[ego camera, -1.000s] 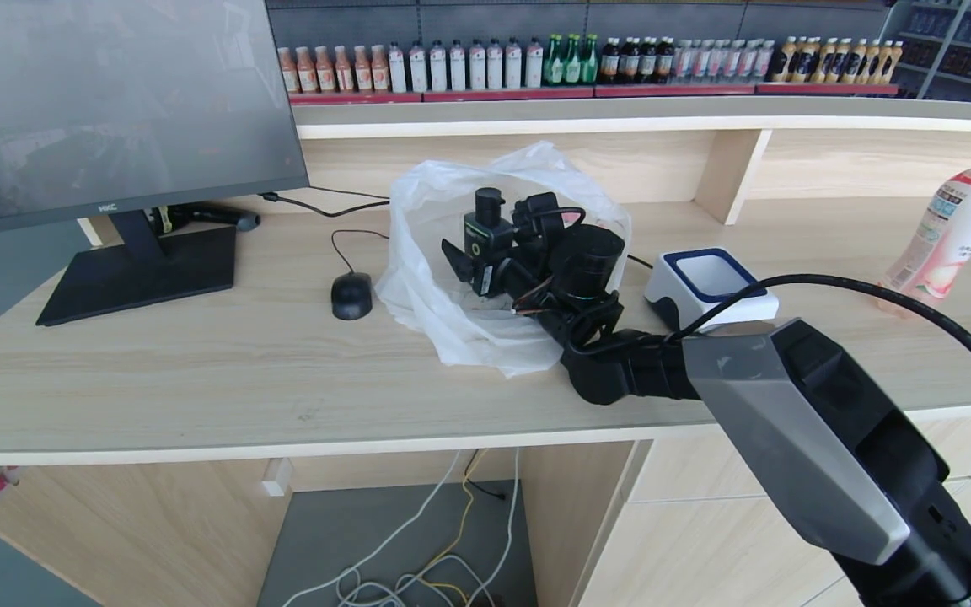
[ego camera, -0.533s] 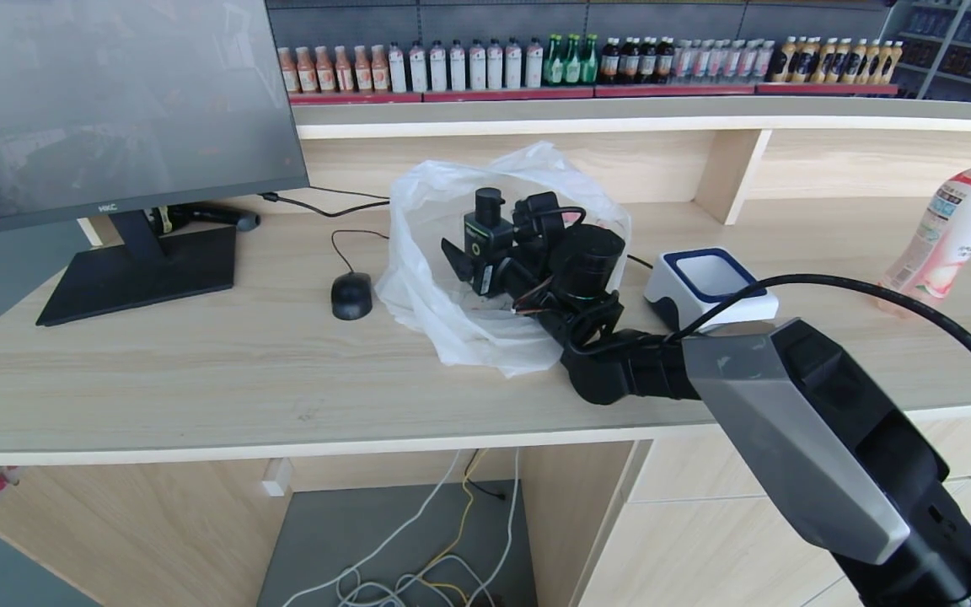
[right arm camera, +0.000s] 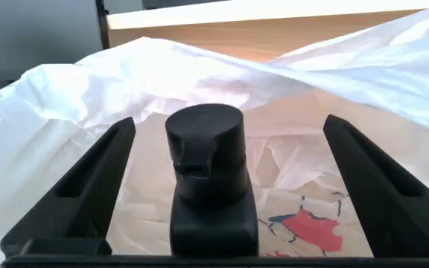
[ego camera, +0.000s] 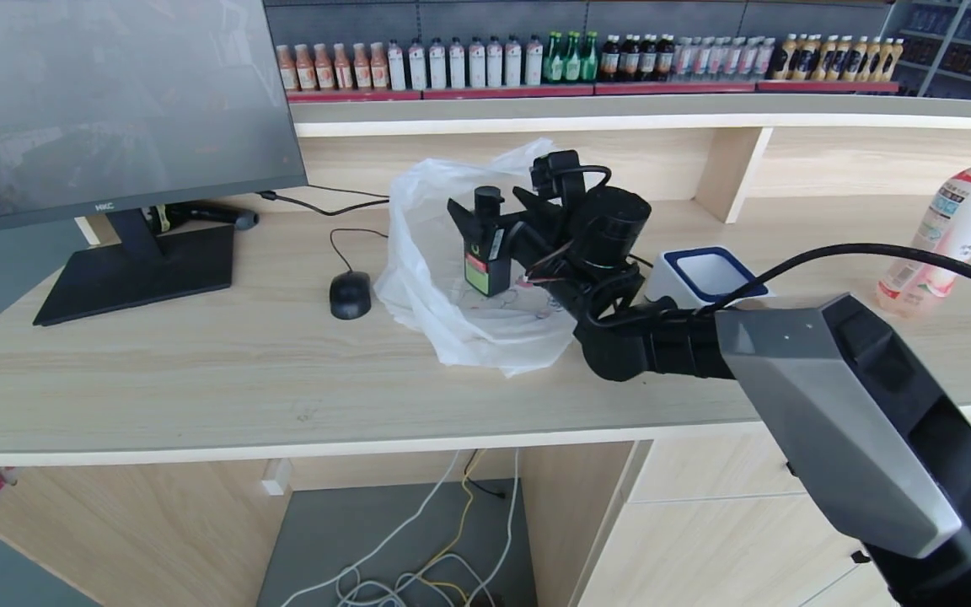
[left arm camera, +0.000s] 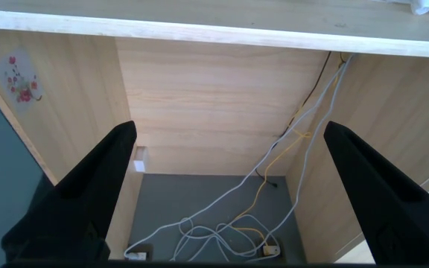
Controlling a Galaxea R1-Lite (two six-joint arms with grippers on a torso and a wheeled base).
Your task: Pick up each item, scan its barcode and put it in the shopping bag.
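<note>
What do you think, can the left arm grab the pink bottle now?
Probably not. The left gripper hangs below the counter, facing cables, while the bottle stands on the counter's far right end, beyond the bag.

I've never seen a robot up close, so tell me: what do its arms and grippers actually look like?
The right arm has a grey angular shell over black joints, with a thick black cable looping along it and thin coloured wires at the wrist. The right gripper and left gripper are both black, each with two wedge-shaped fingers.
</note>
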